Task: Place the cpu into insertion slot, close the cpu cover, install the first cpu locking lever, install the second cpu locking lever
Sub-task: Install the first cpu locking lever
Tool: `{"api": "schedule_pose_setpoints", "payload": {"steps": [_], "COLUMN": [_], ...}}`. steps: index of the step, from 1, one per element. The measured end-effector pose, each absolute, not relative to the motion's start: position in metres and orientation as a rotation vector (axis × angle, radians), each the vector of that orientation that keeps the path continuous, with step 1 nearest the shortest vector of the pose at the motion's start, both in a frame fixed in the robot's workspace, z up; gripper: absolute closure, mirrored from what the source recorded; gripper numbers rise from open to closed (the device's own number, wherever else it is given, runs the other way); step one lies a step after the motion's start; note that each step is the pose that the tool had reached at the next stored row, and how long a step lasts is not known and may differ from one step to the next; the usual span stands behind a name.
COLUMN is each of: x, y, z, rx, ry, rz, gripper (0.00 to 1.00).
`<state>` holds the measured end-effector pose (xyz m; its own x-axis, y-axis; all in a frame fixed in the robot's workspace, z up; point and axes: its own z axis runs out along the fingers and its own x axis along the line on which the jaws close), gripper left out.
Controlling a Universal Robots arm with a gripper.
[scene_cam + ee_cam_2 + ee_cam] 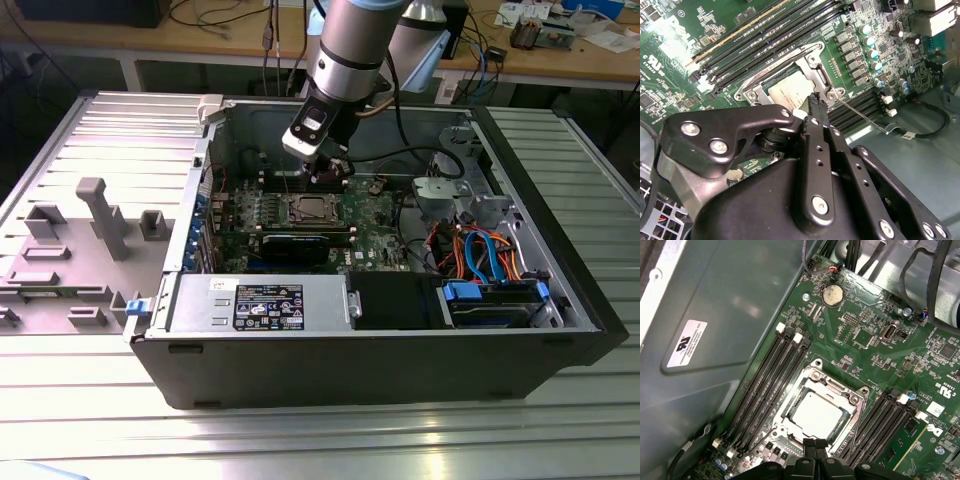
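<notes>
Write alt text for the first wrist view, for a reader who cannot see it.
The cpu sits in the middle of a green circuit board, framed by the flat-lying cpu cover. The shut gripper is at the cover's edge; long memory slots flank it.

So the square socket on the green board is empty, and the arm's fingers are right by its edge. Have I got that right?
Not quite. The socket isn't empty: the first wrist view shows a silver chip lying in it, with a metal frame round the chip's edges. The rest holds: it sits on the green board, and the fingers are right by its edge.
</notes>
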<state>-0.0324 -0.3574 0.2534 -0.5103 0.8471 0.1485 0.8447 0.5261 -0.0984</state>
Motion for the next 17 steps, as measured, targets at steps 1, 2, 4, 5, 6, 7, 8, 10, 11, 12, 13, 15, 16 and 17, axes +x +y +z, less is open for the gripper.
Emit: {"api": "schedule_pose_setpoints", "payload": {"steps": [1,2,4,5,6,7,8,10,11,12,13,15,16,17], "x": [-0.0324,-0.0324,-0.0324,-0.0324,-0.0324,-0.0324,-0.0324,-0.0324,-0.0324,-0.0324,-0.0324,-0.0324,-0.0324,-0.0324], "y": [-0.3573,-0.3574,-0.3573,-0.3574,-0.3574,-0.3574,-0.3574,-0.3574,-0.3573,-0.3573,-0.3573,-0.3573,-0.3574,-0.3574], "z": [0.2534,0.2534,0.2534,0.2534,0.2534,0.2534,0.2534,0.2534,0.2534,0.2534,0.2534,0.2534,0.2534,0.2534], "rx": [-1.447,-1.446,-1.445,-1.443,-1.443,-1.442,-1.441,-1.439,-1.438,-1.436,-1.435,-1.433,-1.433,-1.432], "ry": [-2.586,-2.586,-2.587,-2.588,-2.588,-2.588,-2.589,-2.59,-2.591,-2.592,-2.592,-2.593,-2.594,-2.594], "rz": [0.02,0.02,0.02,0.02,0.02,0.02,0.021,0.021,0.021,0.021,0.021,0.021,0.021,0.022], "gripper": [0.89,0.89,0.89,0.89,0.89,0.89,0.89,0.89,0.89,0.89,0.89,0.89,0.89,0.89]}}
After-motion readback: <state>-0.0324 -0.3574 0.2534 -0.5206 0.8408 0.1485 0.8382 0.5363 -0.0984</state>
